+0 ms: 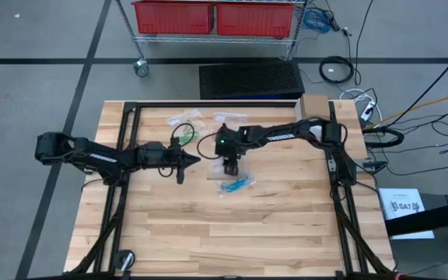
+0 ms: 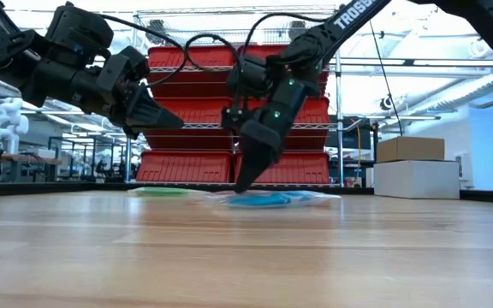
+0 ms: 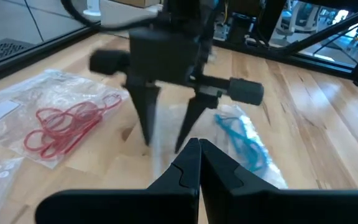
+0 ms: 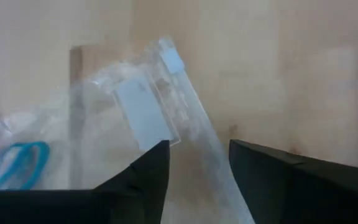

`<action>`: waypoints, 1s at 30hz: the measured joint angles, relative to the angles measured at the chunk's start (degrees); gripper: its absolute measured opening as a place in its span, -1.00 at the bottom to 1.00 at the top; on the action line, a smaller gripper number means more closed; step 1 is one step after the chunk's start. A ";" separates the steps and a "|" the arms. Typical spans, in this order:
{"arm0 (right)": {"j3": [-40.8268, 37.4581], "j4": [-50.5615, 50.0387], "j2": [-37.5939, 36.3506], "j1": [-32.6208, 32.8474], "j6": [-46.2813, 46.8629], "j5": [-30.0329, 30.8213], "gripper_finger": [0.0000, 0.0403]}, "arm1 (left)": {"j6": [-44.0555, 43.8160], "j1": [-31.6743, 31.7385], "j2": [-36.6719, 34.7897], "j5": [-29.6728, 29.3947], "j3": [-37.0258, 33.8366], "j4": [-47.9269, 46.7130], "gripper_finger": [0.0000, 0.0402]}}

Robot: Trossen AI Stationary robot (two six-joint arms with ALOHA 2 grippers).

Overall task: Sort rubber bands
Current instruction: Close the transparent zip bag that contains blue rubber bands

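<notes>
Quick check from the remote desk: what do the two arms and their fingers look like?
Both arms, left arm and right arm, are black and jointed, with white lettering and looping black cables. A green light glows at the right wrist. Each ends in two tapered black fingers.

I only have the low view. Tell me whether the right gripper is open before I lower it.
Observer: Open. In the left wrist view the right gripper has its two fingers clearly apart, tips down near the table.
Operator: Report what sits between them.
Observer: The right wrist view shows the edge of a clear bag running into the gap, with blue rubber bands inside it.
Operator: Give me the left gripper's state.
Observer: The left gripper is shut and empty, pointing at the right one.
Operator: Locate the red ones.
Observer: The red rubber bands lie in a second clear bag, across the right gripper from the blue.
</notes>
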 joint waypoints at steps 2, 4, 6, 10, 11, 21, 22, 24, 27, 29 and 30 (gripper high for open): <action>0.00 -0.69 0.81 -0.01 -0.01 -2.82 -0.23 | 0.01 0.00 0.00 0.09 0.00 0.02 -0.97; 0.02 -0.88 1.22 0.10 -0.64 -2.61 -0.33 | -0.01 0.00 0.00 0.09 0.00 0.02 -0.97; 0.02 -1.08 1.23 0.24 -1.58 -2.67 -0.46 | -0.09 -0.01 0.00 0.08 0.00 0.10 -0.97; -0.04 -1.33 0.51 0.26 -1.84 -2.18 -0.85 | -0.11 0.00 0.00 -0.56 -0.02 0.44 -0.97; -0.06 -1.46 -0.07 0.30 -1.57 -1.70 -0.92 | -0.13 0.00 0.00 -0.87 -0.02 0.55 -0.97; -0.04 -7.32 -10.98 5.77 1.86 10.40 -0.99 | -3.15 1.32 0.08 -3.04 -0.45 1.46 -0.98; -0.04 -7.63 -12.31 6.93 2.13 11.60 -0.99 | -3.16 1.49 0.09 -1.85 -0.82 2.33 -0.98; -0.04 -7.57 -14.59 9.29 2.65 13.40 -0.99 | -3.91 1.49 0.13 0.80 -1.10 4.00 -0.99; -0.03 -7.39 -17.48 12.36 2.99 16.60 -0.99 | -6.02 1.22 0.17 5.43 -1.11 7.46 -0.98; 0.00 -7.43 -18.68 14.13 3.05 20.10 -1.00 | -6.12 0.45 0.17 7.62 -1.11 10.72 -0.95; 0.00 -7.46 -19.02 14.79 3.17 21.48 -1.00 | -6.12 -0.07 0.17 8.04 -1.11 12.22 -0.91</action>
